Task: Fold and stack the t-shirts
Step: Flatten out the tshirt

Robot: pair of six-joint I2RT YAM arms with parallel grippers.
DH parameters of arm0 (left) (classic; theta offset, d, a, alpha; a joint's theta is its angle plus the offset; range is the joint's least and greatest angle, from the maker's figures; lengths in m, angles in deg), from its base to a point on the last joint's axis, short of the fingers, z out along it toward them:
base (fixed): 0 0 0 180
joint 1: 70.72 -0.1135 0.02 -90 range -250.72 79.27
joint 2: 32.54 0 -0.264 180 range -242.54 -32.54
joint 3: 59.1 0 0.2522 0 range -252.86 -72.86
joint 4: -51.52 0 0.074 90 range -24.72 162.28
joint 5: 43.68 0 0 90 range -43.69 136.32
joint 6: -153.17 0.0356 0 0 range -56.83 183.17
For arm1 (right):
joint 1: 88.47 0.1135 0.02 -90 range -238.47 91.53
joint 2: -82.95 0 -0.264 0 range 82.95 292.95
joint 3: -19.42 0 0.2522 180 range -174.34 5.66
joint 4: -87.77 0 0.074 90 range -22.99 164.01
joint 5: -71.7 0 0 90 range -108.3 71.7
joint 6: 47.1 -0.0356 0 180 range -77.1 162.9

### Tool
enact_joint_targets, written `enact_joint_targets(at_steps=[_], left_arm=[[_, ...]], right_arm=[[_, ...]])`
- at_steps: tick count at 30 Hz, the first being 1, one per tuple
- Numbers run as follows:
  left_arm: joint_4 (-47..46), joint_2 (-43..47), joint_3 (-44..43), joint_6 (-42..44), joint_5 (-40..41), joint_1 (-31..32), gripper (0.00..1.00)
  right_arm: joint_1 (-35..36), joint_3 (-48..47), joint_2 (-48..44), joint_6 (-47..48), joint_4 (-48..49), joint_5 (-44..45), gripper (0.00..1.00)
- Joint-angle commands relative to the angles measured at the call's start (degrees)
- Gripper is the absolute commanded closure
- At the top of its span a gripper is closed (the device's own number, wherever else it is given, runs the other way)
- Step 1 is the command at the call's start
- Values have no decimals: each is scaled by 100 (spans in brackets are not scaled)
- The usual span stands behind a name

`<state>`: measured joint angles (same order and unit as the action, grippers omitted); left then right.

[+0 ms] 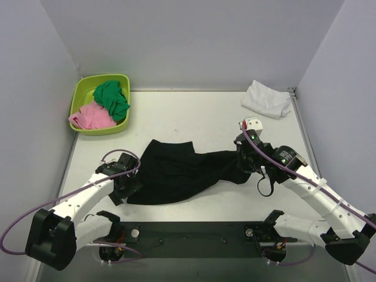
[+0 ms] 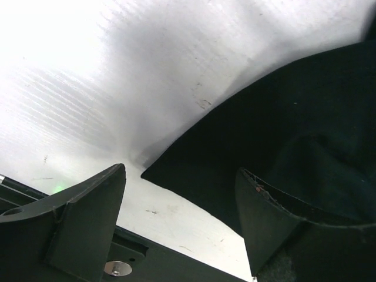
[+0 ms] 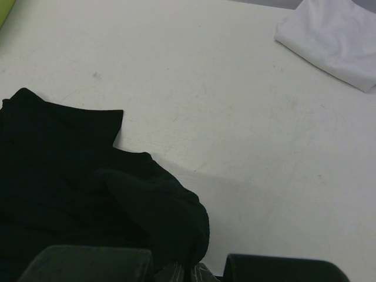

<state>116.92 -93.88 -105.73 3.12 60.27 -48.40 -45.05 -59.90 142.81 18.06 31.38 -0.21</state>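
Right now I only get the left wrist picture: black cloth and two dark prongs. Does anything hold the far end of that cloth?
Observer: Yes. The right gripper has the far end of the black t-shirt bunched between its fingers.
Operator: Is there another shirt anywhere?
Observer: A white t-shirt lies near the far right corner of the table.
Operator: Anything else out there?
Observer: A lime-green tub in the far left corner holds a green cloth and a pink cloth.
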Motion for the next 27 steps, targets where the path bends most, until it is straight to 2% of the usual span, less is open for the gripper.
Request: enact_joint_targets(at_steps=[1, 6, 9, 18, 19, 20, 22, 23, 27], left_arm=[[-31, 166, 200, -332, 37, -27, 18], [-189, 254, 386, -341, 19, -27, 33], [-329, 9, 430, -306, 37, -27, 42], [-787, -405, 377, -165, 90, -18, 56], [-839, -440, 377, -156, 90, -18, 61], [-866, -457, 386, -147, 90, -18, 74], [-936, -475, 386, -121, 81, -18, 85], [-971, -493, 377, -103, 72, -18, 98], [-1103, -572, 351, -24, 11, -27, 100]], right_arm=[[-44, 78, -141, 128, 97, 11, 100], [-53, 122, -211, 102, 159, -68, 100], [-53, 149, -237, 93, 176, -95, 100], [-53, 281, -378, 15, 159, -121, 100], [-53, 289, -396, 6, 159, -121, 100], [-53, 281, -387, 6, 133, -104, 100], [-53, 272, -396, -12, 106, -77, 100], [-53, 272, -396, -21, 71, -69, 100], [-53, 272, -439, -47, -17, 46, 100]])
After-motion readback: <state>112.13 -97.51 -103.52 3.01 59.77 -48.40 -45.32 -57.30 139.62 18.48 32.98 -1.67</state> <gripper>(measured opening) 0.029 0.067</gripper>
